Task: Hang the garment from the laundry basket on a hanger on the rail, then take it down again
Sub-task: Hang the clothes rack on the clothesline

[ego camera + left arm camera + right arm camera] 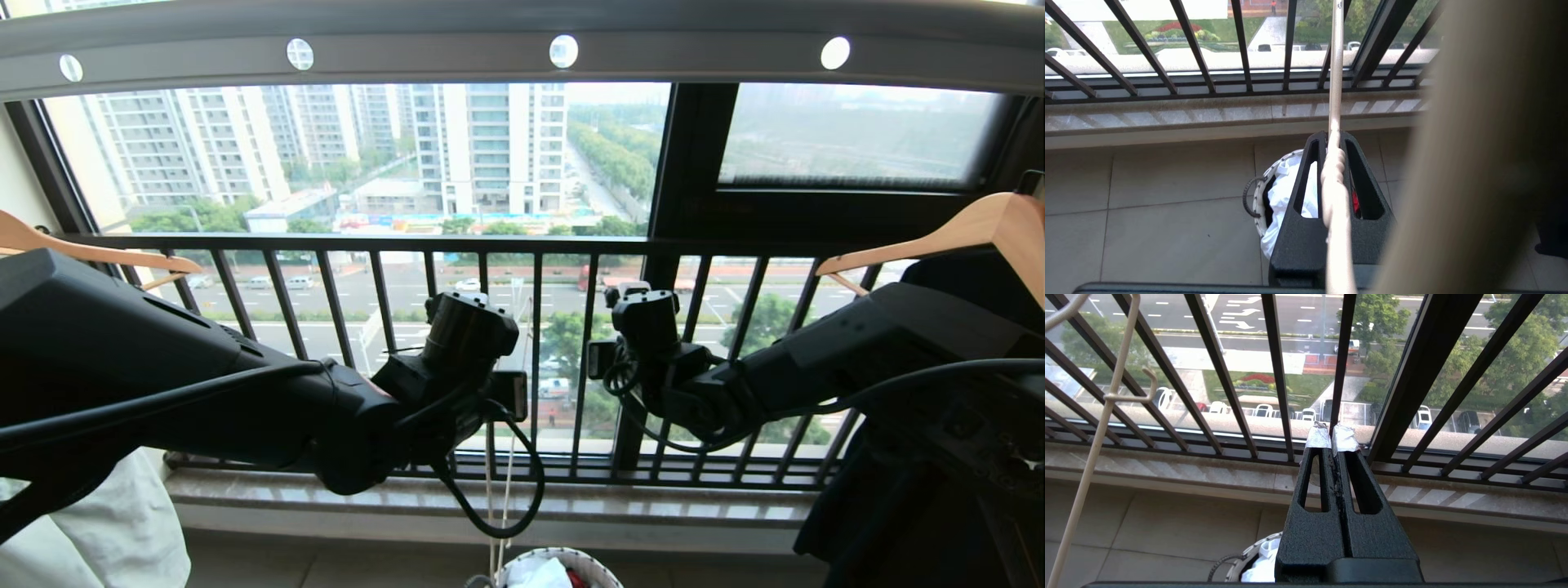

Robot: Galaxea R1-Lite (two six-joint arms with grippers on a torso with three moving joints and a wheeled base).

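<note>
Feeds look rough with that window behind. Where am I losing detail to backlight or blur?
Head view: bright window leaves both arms near-silhouettes; rail bows from lens distortion. Left wrist view: a broad out-of-focus beige shape covers the side; hanger in the left gripper is soft. Right wrist view: sharp, right gripper clear.

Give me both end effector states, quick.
Left end effector: closed on the hanger, above the laundry basket.
Right end effector: closed, empty, in front of the window railing.
</note>
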